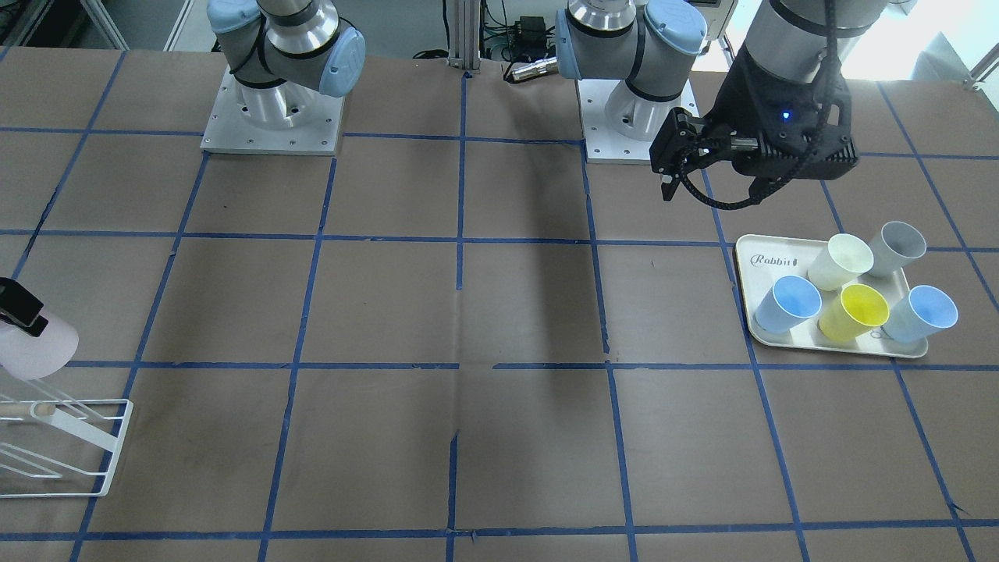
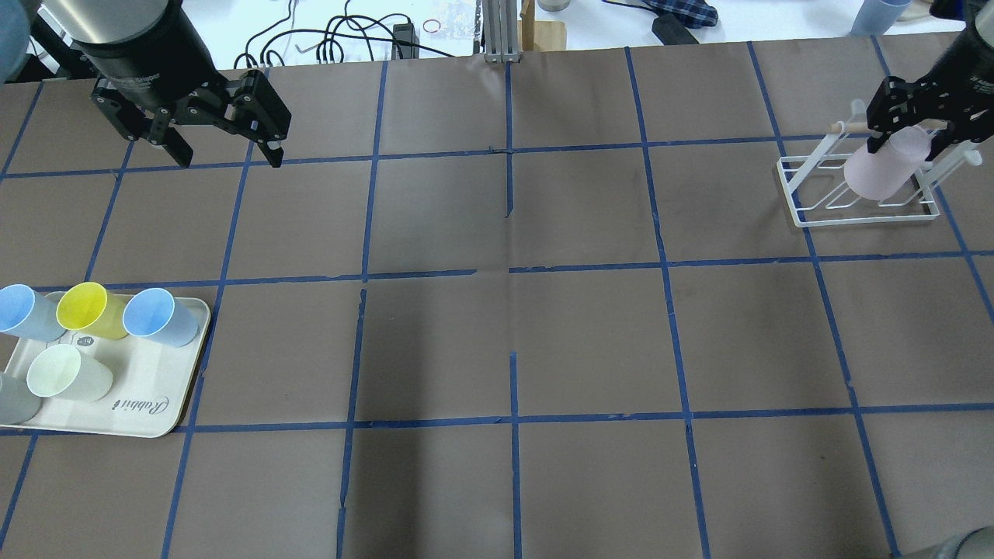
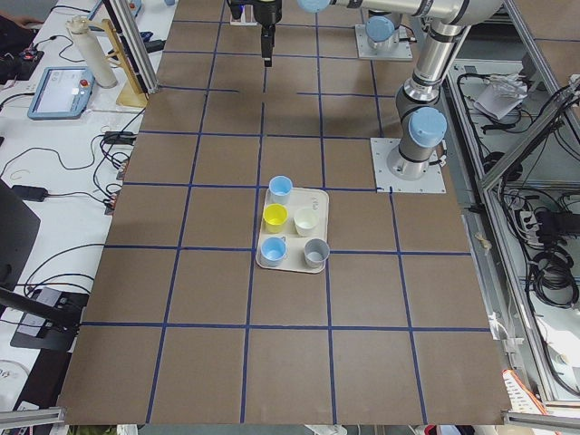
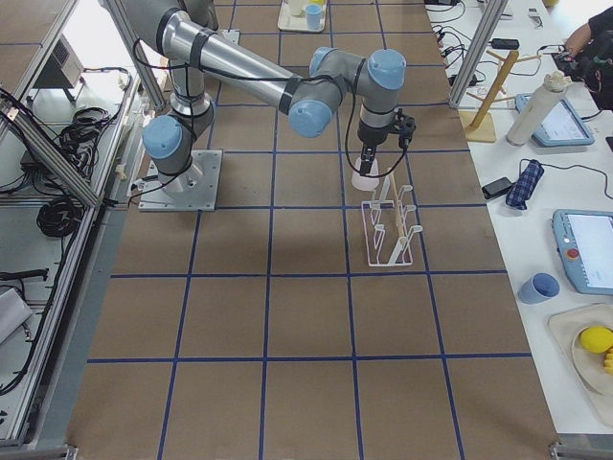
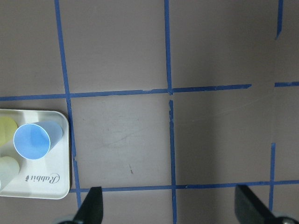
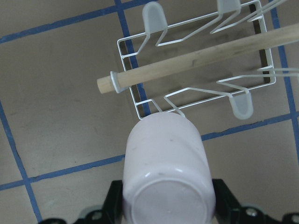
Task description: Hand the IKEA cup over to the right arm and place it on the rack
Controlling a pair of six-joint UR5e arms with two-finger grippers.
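1. Where you look down from the overhead view, the right gripper (image 2: pixel 905 144) is clamped on the IKEA cup (image 2: pixel 885 172), one black finger on each side of it near its narrow base.
2. The pink cup is held upside down, base toward the wrist and wide mouth downward, slightly tilted.
3. It hangs over the rack (image 2: pixel 800 211) at the far right of the table (image 2: pixel 505 349), beside the wooden dowel (image 2: pixel 848 124).
4. In the right wrist view the cup's mouth end overlaps the near edge of the white wire frame; you cannot tell from these views whether it touches a prong.
5. The left gripper (image 2: pixel 229 157) hangs above the table's far left with its fingers spread wide and nothing between them.
6. Nearer the robot on that side, the cream tray (image 2: pixel 144 384) carries five upright cups: two light blue cups (image 2: pixel 159 317), a yellow cup (image 2: pixel 89 309), a pale cream cup (image 2: pixel 66 373) and a grey cup (image 2: pixel 12 397).
7. The tray and the rack sit well apart, at opposite ends of the table.
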